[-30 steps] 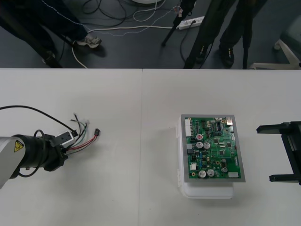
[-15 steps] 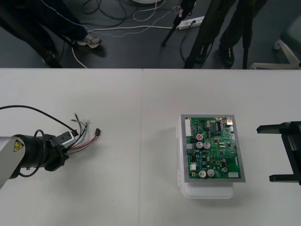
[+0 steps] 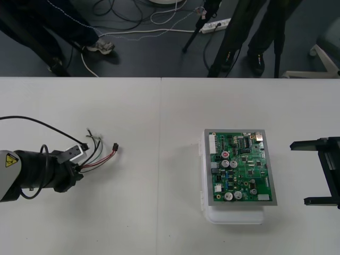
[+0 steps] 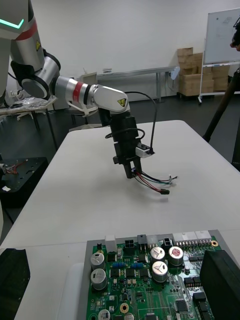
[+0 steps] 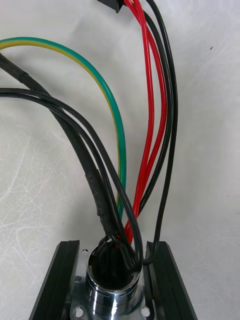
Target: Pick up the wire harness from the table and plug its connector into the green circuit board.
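My left gripper (image 3: 78, 166) is shut on the wire harness (image 3: 98, 154) at the table's left side and holds it lifted. In the left wrist view its black fingers (image 5: 62, 280) clamp the round metal socket (image 5: 111, 286), with red, black and green wires rising from it. The small black plug (image 3: 115, 146) hangs free at the wires' far end, pointing toward the green circuit board (image 3: 240, 167) on its white base (image 3: 234, 214). The right wrist view has the left gripper (image 4: 134, 172) with the harness (image 4: 154, 182) above the table beyond the board (image 4: 150, 280). My right gripper (image 3: 313, 172) stands open at the right edge.
A seam (image 3: 159, 159) runs down the table's middle between harness and board. Bare table lies between them. Cables and a power strip (image 3: 215, 24) lie on the dark floor beyond the far edge.
My left gripper has carried the harness slightly to the right and up, toward the board. The right arm has stayed still.
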